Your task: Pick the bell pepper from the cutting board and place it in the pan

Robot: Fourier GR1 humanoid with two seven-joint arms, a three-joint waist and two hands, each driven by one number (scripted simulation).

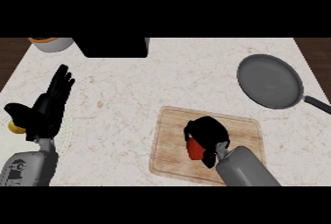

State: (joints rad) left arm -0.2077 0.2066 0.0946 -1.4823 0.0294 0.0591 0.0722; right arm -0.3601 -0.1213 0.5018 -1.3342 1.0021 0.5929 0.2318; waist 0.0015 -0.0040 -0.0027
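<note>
Where the bell pepper lay: on the cutting board, red, glossy, showing left of the curled fingers.
right hand: black fingers clamped over the bell pepper.
cutting board: pale grained wood, rounded rectangle.
pan: round, matte grey, dark handle; well apart from the board.
left hand: fingers straight, apart, at the left edge of the veined stone counter.
</note>
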